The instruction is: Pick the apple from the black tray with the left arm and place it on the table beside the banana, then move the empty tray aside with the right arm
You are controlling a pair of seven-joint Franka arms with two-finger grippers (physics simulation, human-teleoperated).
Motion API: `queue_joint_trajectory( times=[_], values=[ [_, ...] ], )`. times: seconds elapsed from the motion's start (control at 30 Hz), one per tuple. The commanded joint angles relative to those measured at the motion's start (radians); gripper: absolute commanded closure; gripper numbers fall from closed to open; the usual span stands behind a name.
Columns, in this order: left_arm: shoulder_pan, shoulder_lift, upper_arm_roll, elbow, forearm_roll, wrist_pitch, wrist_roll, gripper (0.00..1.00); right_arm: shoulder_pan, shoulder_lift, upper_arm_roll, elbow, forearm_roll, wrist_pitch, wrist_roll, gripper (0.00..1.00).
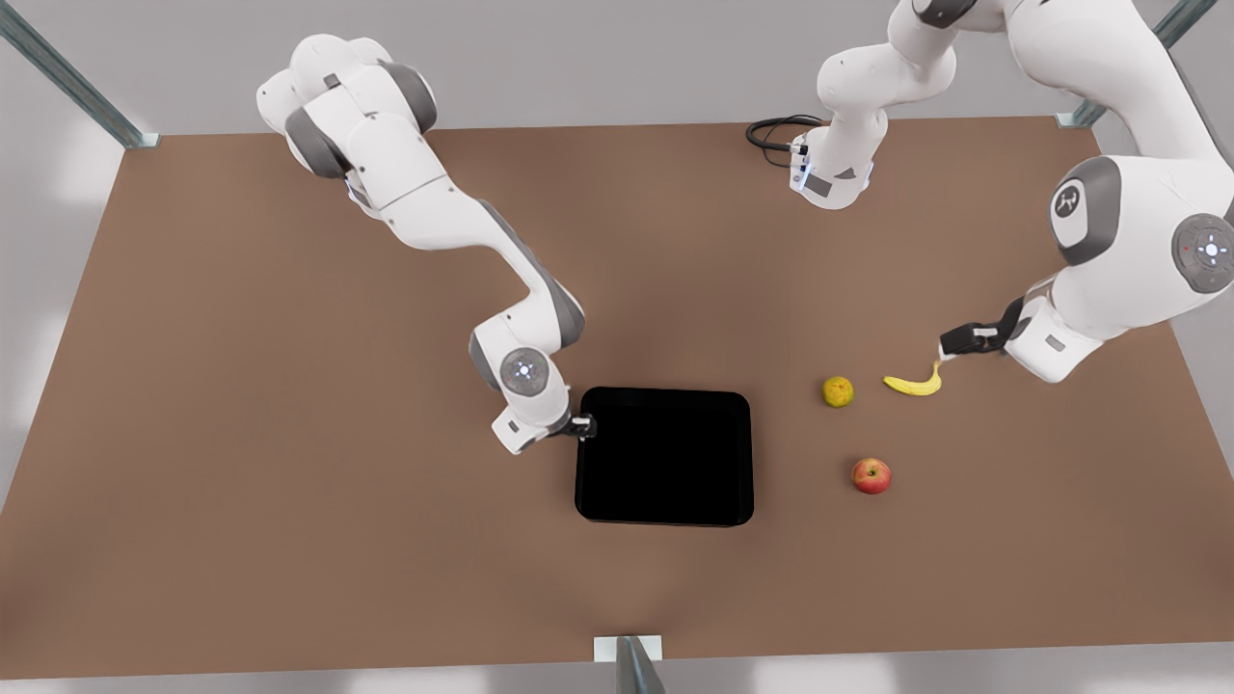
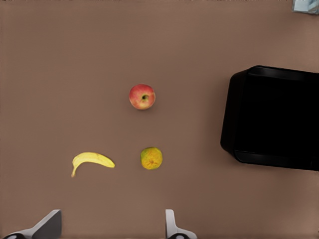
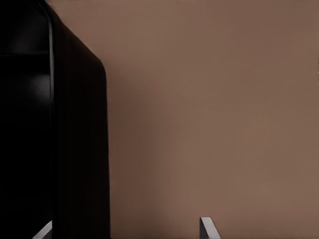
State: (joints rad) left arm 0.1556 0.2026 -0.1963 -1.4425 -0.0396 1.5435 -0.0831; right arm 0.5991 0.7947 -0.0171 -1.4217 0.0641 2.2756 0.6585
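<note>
Two tools stand apart-fingered: right tool (image 1: 584, 425) straddles the empty black rectangular tray's (image 1: 665, 458) left rim to shift it, left tool (image 1: 950, 352) waits above the yellow curved banana (image 1: 914, 384), round red apple (image 1: 871, 475) on tabletop (image 1: 289, 434) nearby.

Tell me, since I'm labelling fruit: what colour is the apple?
Red with a yellowish patch; the apple shows best in the left wrist view.

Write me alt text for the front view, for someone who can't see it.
An empty black tray sits mid-table, with the right gripper at its edge on the front view's left. To the front view's right lie a red apple, a yellow-green fruit and a banana, the open left gripper poised by the banana's stem.
</note>
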Motion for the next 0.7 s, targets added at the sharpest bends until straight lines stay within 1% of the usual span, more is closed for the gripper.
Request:
queue_joint_trajectory(
  times=[0.0, 0.03, 0.07, 0.23, 0.3, 0.33, 0.37, 0.4, 0.43, 0.5, 0.53, 0.6, 0.63, 0.67],
  values=[
    [-0.001, -0.012, -0.002, -0.006, -0.002, -0.006, 0.040, 0.00, 0.001, 0.004, 0.000, 0.001, 0.000, 0.022, 0.130, 0.01],
    [-0.002, -0.012, -0.003, -0.003, -0.003, -0.005, 0.040, 0.00, 0.001, 0.009, 0.000, 0.004, 0.000, 0.024, 0.131, 0.01],
    [-0.005, -0.015, -0.006, 0.002, -0.002, -0.006, 0.040, 0.00, 0.002, 0.014, 0.000, 0.003, 0.003, 0.068, 0.136, 0.01],
    [-0.004, -0.023, -0.003, -0.001, -0.002, -0.008, 0.045, 0.00, 0.004, 0.055, 0.026, 0.009, 0.000, 0.091, 0.135, 0.02],
    [-0.004, -0.025, -0.003, -0.001, -0.002, -0.006, 0.045, 0.00, -0.005, 0.052, 0.028, 0.009, -0.003, 0.091, 0.122, 0.05],
    [-0.004, -0.025, -0.003, -0.001, -0.002, -0.006, 0.045, 0.00, -0.013, 0.051, 0.028, 0.009, -0.007, 0.091, 0.116, 0.11],
    [-0.004, -0.025, -0.003, -0.001, -0.002, -0.006, 0.045, 0.00, -0.015, 0.047, 0.028, 0.009, -0.006, 0.091, 0.099, 0.19],
    [-0.004, -0.025, -0.003, -0.001, -0.002, -0.006, 0.045, 0.00, -0.021, 0.046, 0.028, 0.009, -0.006, 0.090, 0.095, 0.41],
    [-0.004, -0.023, -0.003, -0.001, -0.002, -0.006, 0.045, 0.00, -0.021, 0.044, 0.028, 0.009, -0.006, 0.088, 0.089, 0.45],
    [-0.004, -0.025, -0.003, -0.001, -0.002, -0.006, 0.045, 0.00, -0.028, 0.038, 0.026, 0.009, -0.006, 0.088, 0.066, 0.46],
    [-0.004, -0.023, -0.003, -0.001, -0.002, -0.006, 0.045, 0.00, -0.027, 0.038, 0.026, 0.009, -0.006, 0.087, 0.064, 0.50],
    [-0.004, -0.025, -0.003, -0.001, -0.002, -0.006, 0.045, 0.00, -0.028, 0.037, 0.026, 0.009, -0.006, 0.085, 0.066, 0.63],
    [-0.004, -0.025, -0.003, -0.001, -0.002, -0.006, 0.045, 0.00, -0.028, 0.037, 0.026, 0.009, -0.006, 0.085, 0.066, 0.65],
    [-0.004, -0.025, -0.003, -0.001, -0.002, -0.008, 0.045, 0.00, -0.028, 0.037, 0.028, 0.009, -0.006, 0.084, 0.064, 0.70]
  ],
)
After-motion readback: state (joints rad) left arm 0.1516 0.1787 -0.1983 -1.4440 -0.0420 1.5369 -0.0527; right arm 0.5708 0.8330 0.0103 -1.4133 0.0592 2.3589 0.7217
